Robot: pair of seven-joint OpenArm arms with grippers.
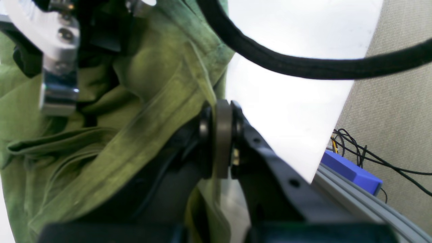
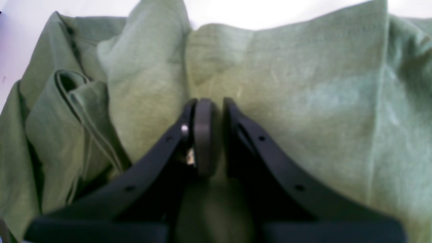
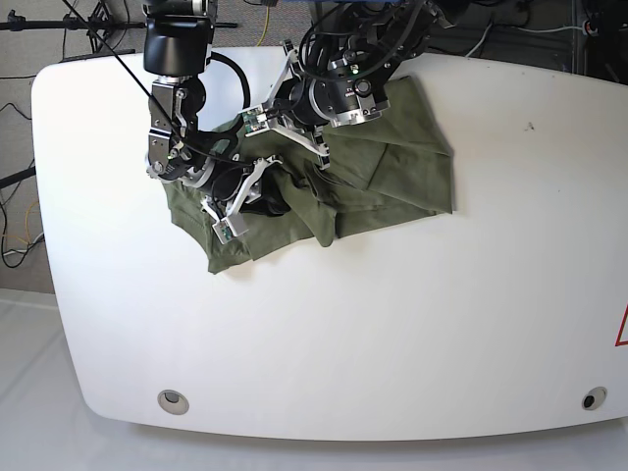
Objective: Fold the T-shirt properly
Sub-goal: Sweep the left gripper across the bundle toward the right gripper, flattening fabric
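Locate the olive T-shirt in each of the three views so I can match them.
Left wrist: the T-shirt fills the left half, pinched in the left tool.
Right wrist: it fills nearly the whole picture, pinched in the right tool.
Base: upper centre of the white table, bunched under both arms.
Shared landmark: the white table.

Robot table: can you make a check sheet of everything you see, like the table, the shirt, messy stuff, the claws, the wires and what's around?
Surface: white table, rounded corners, mostly bare.
Job's things: green T-shirt bunched and creased near the far edge, not yet folded flat.
Clutter: nothing seen on the table besides the shirt.
Grippers: left gripper shut on a shirt fold; right gripper pinching shirt fabric.
Cables: thick black cable crossing the left wrist view; thin black wires off the table edge.
Surroundings: blue block beside the table, beige carpet.
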